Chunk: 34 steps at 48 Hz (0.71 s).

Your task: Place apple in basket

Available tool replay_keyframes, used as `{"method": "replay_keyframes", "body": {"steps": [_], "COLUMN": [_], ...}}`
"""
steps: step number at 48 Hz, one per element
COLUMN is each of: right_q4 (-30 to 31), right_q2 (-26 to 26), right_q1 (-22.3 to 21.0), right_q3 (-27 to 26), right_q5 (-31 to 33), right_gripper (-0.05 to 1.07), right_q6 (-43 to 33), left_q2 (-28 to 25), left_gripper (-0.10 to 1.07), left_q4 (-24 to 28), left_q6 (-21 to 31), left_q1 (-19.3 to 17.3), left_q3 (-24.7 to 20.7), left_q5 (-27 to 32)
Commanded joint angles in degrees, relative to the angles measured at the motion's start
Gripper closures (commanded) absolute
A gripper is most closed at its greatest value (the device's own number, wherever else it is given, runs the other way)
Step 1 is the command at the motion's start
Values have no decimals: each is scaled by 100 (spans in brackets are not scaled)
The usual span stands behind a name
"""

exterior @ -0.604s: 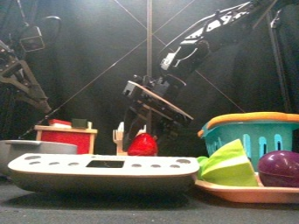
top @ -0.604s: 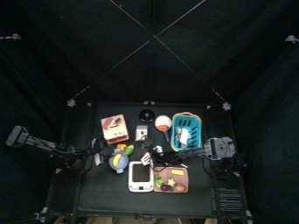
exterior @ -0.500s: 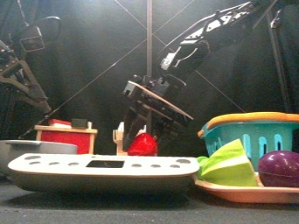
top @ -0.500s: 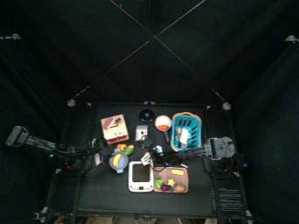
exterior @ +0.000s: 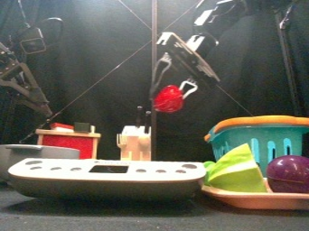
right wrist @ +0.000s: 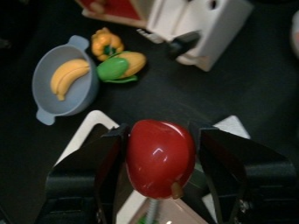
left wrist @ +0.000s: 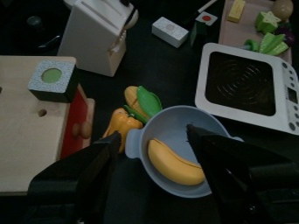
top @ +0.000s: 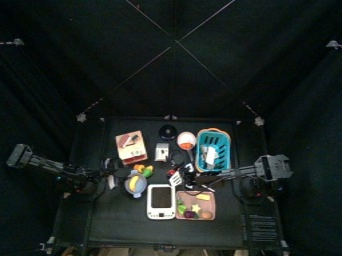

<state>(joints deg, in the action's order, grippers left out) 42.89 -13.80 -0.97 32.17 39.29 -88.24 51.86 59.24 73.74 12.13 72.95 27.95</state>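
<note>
Lifted clear of the bench [exterior: 72,212] since the frame a moment earlier, the red apple [exterior: 168,98] now hangs in mid-air, clamped between the two jaws of the right pincer [exterior: 175,95], where before it sat low behind the white scale [exterior: 107,174]. From the front, the fruit is up beside the dark arm that slants down from the upper right, above the small white box [exterior: 133,143] and to the left of the teal basket [exterior: 261,143] with its orange rim. The right wrist camera looks straight down on the apple [right wrist: 160,157] squeezed between the jaws, with a grey bowl [right wrist: 52,96] holding a banana [right wrist: 68,76] lying well below it on the bench. From overhead, the right arm has drawn back toward the picture's right, and the basket [top: 214,150] stands just beyond it. At the near right, a tray [exterior: 259,198] carries a green wedge [exterior: 237,169] and a purple ball [exterior: 288,171]. The left pincer [left wrist: 149,162] hovers with its jaws spread apart over the bowl [left wrist: 198,131] and banana [left wrist: 176,164], beside a wooden board [left wrist: 30,114].
</note>
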Motion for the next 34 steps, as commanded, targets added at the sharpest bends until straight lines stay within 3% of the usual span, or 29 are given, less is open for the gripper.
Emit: {"method": "replay_keyframes", "body": {"steps": [1, 8, 12, 15, 21, 34], "right_q4": [44, -79, -545, -563, -571, -650], "right_q2": [-791, -2276, -2540, -2470, -2355, -2109], "right_q1": [-352, -1740, -2268, -2303, -2320, -2303], "right_q3": [290, 1644, 2197, 2417, 2487, 2461], "right_q5": [35, 62, 18, 0, -35, -826], "right_gripper": [25, 25, 25, 22, -2, -2], "right_q6": [-35, -62, -35, -53, -62, -53], "left_q2": [-18, -18, -18, -18, -18, -18], "left_gripper": [2, 2, 2, 2, 2, 2], "left_q4": [18, 9, 9, 18, 18, 18], "left_q6": [0, 0, 0, 0, 0, -9], "left_q1": [0, 0, 0, -9, 0, -9], "left_q3": [-62, -62, -62, -62, -44, -44], "left_q5": [-18, -18, -9, -9, -9, -9]}}
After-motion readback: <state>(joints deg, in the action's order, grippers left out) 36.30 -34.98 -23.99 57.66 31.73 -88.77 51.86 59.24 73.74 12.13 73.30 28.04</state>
